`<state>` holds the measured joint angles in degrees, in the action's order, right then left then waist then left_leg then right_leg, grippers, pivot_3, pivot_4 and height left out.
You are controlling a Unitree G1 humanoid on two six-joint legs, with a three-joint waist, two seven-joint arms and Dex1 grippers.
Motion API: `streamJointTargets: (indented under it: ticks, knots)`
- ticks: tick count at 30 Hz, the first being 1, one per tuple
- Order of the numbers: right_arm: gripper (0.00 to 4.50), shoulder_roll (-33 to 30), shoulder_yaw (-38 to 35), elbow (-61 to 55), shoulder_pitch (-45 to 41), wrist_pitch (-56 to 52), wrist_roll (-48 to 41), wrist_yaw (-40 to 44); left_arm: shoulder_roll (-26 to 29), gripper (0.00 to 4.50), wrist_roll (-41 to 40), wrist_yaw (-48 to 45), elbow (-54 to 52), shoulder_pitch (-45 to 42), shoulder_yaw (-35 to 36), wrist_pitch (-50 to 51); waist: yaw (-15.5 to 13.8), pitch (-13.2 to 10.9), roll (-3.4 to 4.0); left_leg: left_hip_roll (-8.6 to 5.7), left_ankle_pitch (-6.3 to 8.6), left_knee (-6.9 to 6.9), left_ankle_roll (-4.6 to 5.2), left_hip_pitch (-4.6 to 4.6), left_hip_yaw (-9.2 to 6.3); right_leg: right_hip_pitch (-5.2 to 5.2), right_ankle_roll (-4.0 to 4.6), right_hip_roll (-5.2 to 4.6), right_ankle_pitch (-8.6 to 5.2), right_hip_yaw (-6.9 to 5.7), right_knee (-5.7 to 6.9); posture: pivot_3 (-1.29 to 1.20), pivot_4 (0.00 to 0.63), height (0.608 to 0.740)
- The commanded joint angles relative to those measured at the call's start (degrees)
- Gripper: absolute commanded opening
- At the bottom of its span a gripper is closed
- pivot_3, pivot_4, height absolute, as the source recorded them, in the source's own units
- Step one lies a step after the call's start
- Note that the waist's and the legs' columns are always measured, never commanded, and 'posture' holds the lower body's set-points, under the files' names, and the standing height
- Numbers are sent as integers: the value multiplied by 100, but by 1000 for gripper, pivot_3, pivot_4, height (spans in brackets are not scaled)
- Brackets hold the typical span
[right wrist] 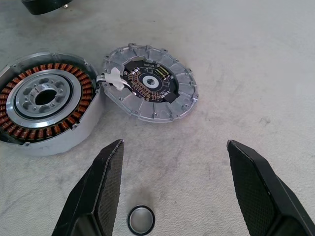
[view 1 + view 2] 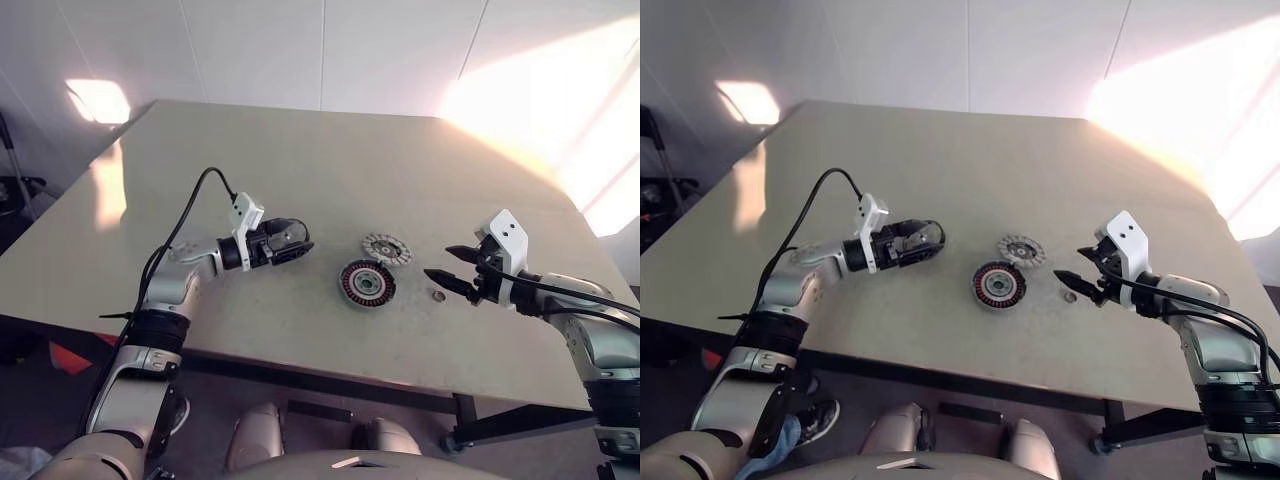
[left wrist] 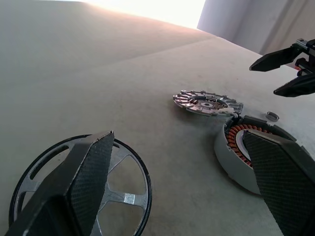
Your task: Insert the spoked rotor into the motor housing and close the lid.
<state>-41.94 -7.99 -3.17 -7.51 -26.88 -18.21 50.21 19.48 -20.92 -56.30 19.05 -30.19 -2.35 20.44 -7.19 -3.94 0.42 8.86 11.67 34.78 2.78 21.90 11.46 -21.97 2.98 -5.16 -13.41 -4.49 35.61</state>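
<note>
In the left wrist view the left end effector's fingers are covering part of the spoked rotor and the near side of the motor housing, both also running past the picture's edge.

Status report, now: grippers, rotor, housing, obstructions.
Left gripper open over spoked rotor, empty. Right gripper open, empty. Motor housing uncovered, lid beside it. Small ring nearby.
</note>
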Motion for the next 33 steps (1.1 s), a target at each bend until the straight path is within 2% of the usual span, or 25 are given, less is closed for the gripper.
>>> streamJointTargets:
  ticks: [1, 27, 33]
  knots:
    - [3766, -79, -102, -203, -100, 28, -58, -16, 57, 4443, -12, -40, -216, -15, 37, -64, -2, 0, 0, 0, 0, 0, 0, 0, 0, 0, 0, 0, 0, 0, 0, 0, 0, 740]
    - [3766, -100, -126, -228, -5, 16, -41, -149, -61, 4443, 69, -71, -26, -101, -21, -153, -4, 0, 0, 0, 0, 0, 1, 0, 0, 1, 0, 0, 0, 0, 0, 0, 0, 740]
    - [3766, -97, -101, -191, 283, -47, -48, -134, -62, 4443, 81, -87, -7, -112, -15, -162, -7, 0, 1, 0, 1, 0, 1, 1, 0, 1, 0, 0, 0, 0, -2, 0, 0, 740]
